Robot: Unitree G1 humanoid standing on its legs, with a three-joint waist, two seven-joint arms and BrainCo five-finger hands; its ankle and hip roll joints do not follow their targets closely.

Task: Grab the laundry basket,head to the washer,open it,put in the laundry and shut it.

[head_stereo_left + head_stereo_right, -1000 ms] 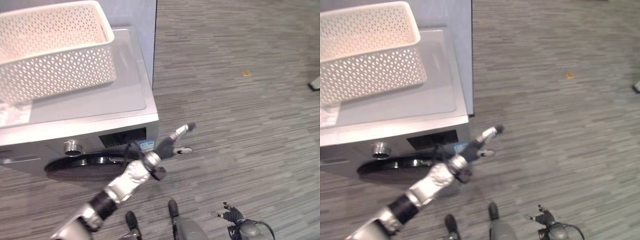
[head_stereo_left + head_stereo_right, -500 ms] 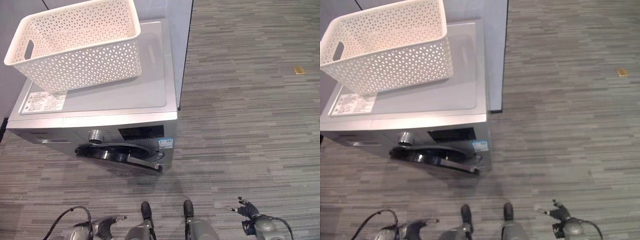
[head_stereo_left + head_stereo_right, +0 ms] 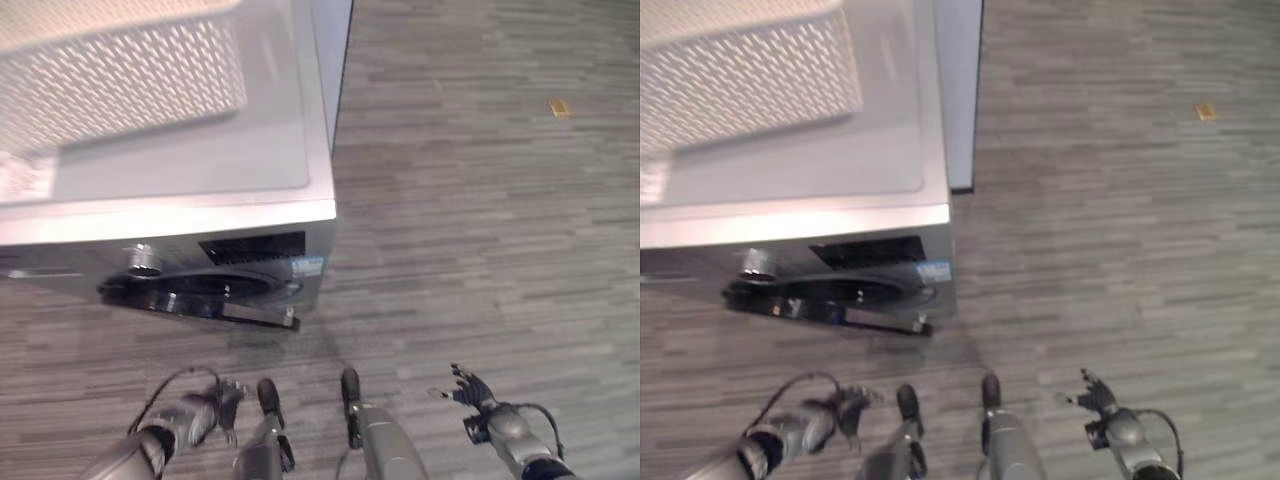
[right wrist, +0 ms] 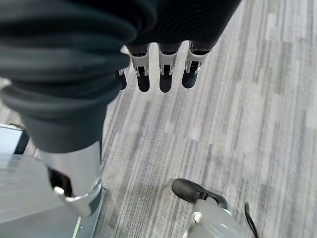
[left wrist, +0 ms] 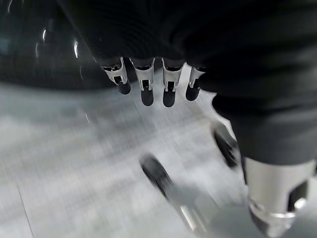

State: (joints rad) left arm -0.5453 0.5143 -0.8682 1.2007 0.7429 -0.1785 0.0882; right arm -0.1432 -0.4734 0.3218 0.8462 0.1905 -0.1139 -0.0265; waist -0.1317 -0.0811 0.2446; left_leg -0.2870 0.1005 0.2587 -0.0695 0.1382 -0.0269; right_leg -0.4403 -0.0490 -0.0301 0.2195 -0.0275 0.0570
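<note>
Taking the washer (image 3: 200,215) as the landmark: the white perforated laundry basket (image 3: 120,85) sits on its grey top, toward the rear left corner, touching the lid surface. On the washer's front face a silver knob (image 3: 143,259) sits left of a dark display panel (image 3: 250,247), and below them the round dark door (image 3: 200,297) stands slightly ajar, its right edge out from the front. Low in front of the washer, left of the door's centre, the left hand (image 3: 205,412) hangs over the striped grey floor (image 3: 480,200) with fingers (image 5: 143,87) relaxed, holding nothing. Well off to the washer's right, the right hand (image 3: 470,388) is spread loose, also empty
</note>
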